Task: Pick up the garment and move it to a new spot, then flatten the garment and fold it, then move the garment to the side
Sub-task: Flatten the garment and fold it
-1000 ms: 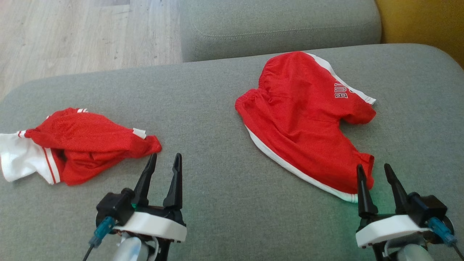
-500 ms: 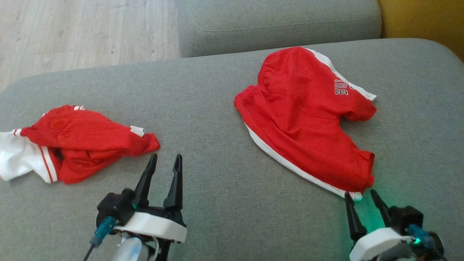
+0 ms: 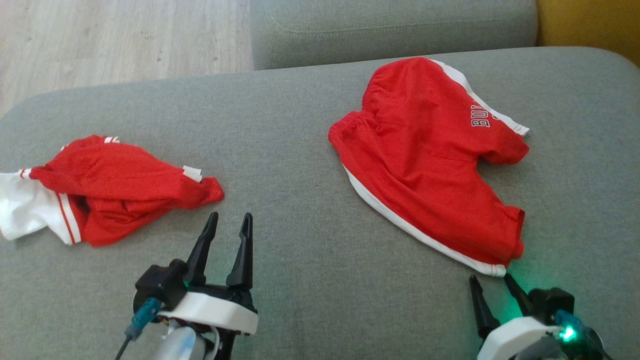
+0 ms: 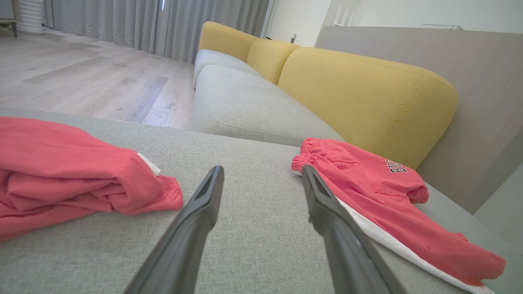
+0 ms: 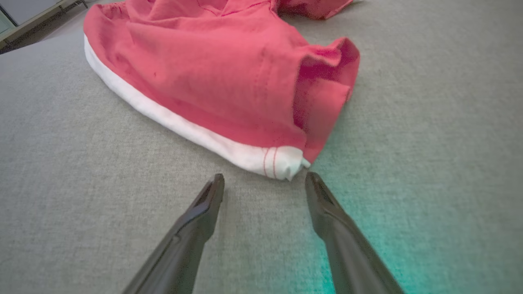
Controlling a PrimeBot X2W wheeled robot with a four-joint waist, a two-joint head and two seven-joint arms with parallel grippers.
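On grey cushion (image 3: 300,125), right half: shorts (image 3: 430,165), rumpled, unfolded, not yet lifted. Just beside hem corner (image 3: 497,271), right claw (image 3: 490,276); mid-cushion, left claw (image 3: 230,215); both spread wide, empty. Seemingly 0 of 3 steps done: pickup, flatten-and-fold, set-aside all left.

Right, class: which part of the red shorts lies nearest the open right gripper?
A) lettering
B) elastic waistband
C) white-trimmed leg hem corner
C: the right gripper points at the white hem corner of the red shorts; waistband and lettering lie at the far end.
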